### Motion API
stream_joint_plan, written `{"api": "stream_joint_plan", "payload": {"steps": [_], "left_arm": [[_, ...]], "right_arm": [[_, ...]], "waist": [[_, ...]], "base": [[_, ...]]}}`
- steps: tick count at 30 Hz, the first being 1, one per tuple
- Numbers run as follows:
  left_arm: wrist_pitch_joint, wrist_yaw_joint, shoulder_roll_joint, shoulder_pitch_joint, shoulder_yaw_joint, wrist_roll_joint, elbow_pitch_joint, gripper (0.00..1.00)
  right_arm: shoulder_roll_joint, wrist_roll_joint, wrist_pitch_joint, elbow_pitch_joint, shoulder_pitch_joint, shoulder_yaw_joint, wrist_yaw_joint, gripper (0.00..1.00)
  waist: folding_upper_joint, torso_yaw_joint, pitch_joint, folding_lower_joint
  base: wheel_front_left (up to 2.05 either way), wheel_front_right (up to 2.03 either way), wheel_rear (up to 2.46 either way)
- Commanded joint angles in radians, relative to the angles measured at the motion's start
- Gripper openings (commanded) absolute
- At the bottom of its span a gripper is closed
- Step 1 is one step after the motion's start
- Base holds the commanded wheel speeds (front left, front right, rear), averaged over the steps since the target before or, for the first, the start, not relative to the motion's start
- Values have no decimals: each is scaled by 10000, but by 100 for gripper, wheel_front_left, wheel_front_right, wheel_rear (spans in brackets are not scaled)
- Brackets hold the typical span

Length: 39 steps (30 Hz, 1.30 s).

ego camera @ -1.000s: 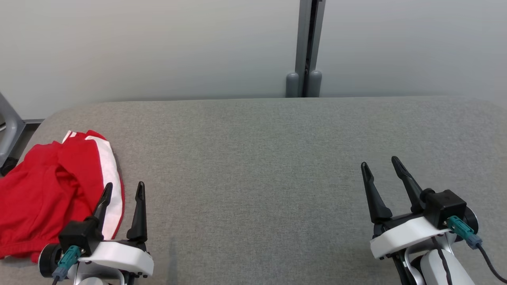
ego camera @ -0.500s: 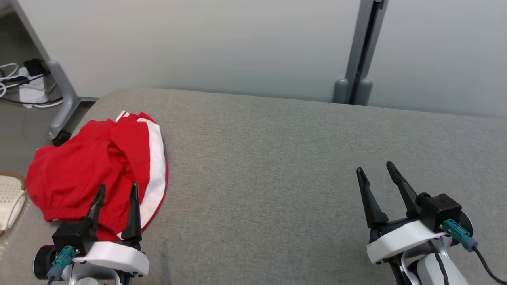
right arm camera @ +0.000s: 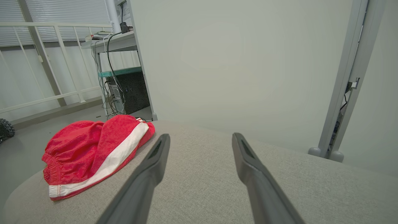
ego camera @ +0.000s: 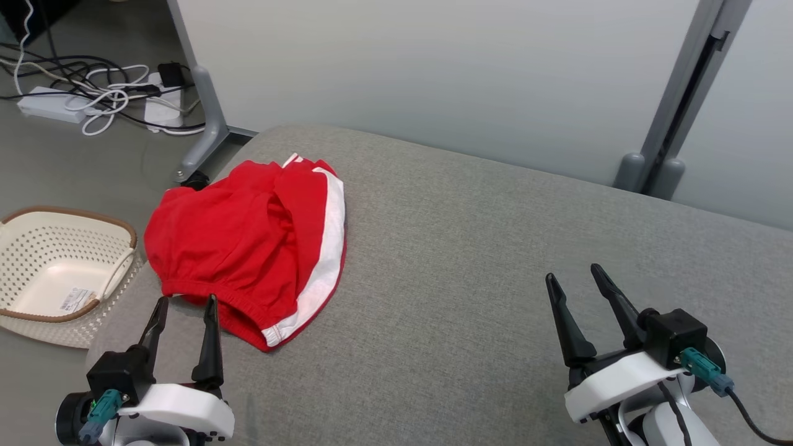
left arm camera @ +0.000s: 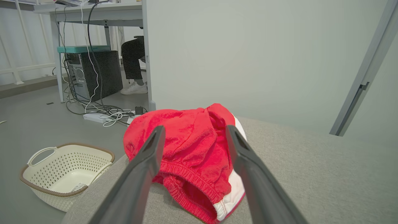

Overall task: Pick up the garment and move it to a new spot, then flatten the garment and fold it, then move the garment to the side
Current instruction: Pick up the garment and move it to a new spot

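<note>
Left tool (ego camera: 187, 300), seen from the head, sits at the lower left with its two dark fingers spread wide and nothing between them, the tips just short of the elastic hem of the red garment (ego camera: 248, 241). The garment, with a white side stripe, lies crumpled on the left end of the grey desk (ego camera: 471, 260). The right tool (ego camera: 573, 272) hangs at the lower right, equally wide and empty, well apart from the cloth. A cream perforated basket (ego camera: 68, 212) stands on the floor beside the desk's left end, and a power strip (ego camera: 46, 104) with tangled cables lies farther back.

From the left wrist, the left tool (left arm camera: 195, 127) frames the garment (left arm camera: 186, 146) between its open fingers, with the basket (left arm camera: 67, 146) at the lower left.

From the right wrist, the right tool (right arm camera: 201, 135) is open over bare desk (right arm camera: 311, 186), and the garment (right arm camera: 84, 149) lies far to the left.
</note>
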Motion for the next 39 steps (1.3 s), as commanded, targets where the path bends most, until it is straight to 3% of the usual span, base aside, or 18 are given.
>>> {"api": "stream_joint_plan", "payload": {"steps": [1,13,20,31,39], "left_arm": [[-16,76,68,102,5,13,24,100],[-16,122,181,50,59,-77,76,100],[566,-100,736,-812,73,-225,117,100],[3225,-512,2164,-3669,-269,-1282,1405,100],[5350,-542,3515,-5746,-957,-3345,3063,100]], "right_arm": [[-75,81,-53,50,4,42,18,100],[-77,246,-53,232,-70,335,18,100],[-75,158,-53,219,-212,465,18,100],[-80,-101,-53,127,-722,557,18,100],[-82,-156,-51,-26,-1385,664,12,100]], "waist": [[0,288,-107,-1],[0,397,-119,-1],[0,109,120,-1],[0,-402,943,-1],[0,-1321,1913,-1]], "base": [[0,0,0],[0,0,0],[0,0,0],[0,0,0],[0,0,0]]}}
